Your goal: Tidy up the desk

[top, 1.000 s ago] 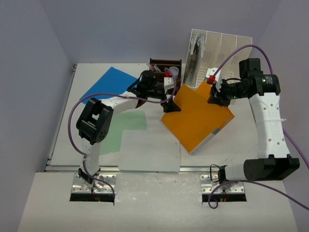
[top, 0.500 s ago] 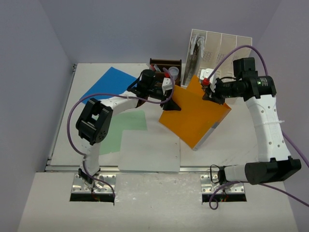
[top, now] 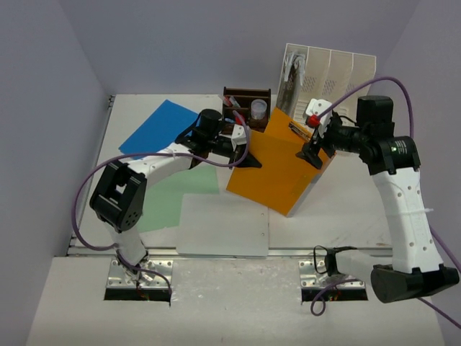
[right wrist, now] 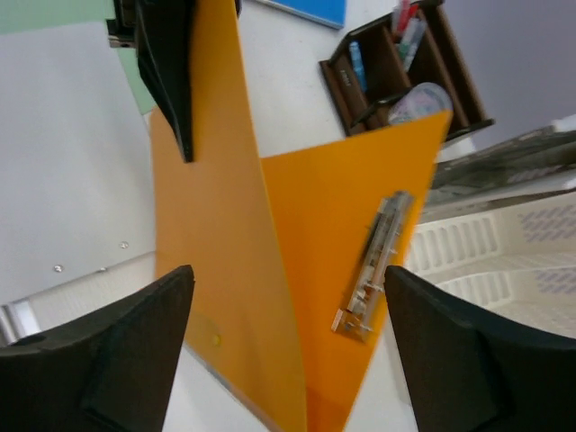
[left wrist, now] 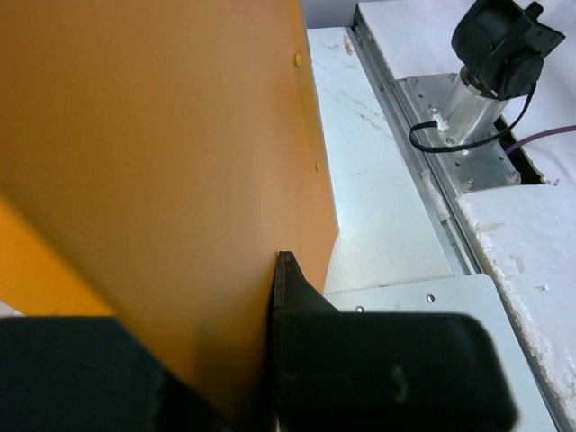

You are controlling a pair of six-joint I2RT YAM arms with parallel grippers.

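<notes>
Orange binder (top: 277,169) stands half open on the surface (top: 346,209) because left jaws pinch 1 cover upright; right jaws spread, holding nothing.

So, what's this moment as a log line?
left gripper: shut on orange binder | right gripper: open over binder | binder: standing open on desk

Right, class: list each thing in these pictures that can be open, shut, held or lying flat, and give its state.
Binder: open, tilted up, metal clip showing inside.
Left claw: shut on the binder.
Right claw: open, by the binder's other side, not gripping.
File rack: upright, leftmost slot filled.
Pen holder: holding pens.
Blue sheet: flat on the desk.
</notes>
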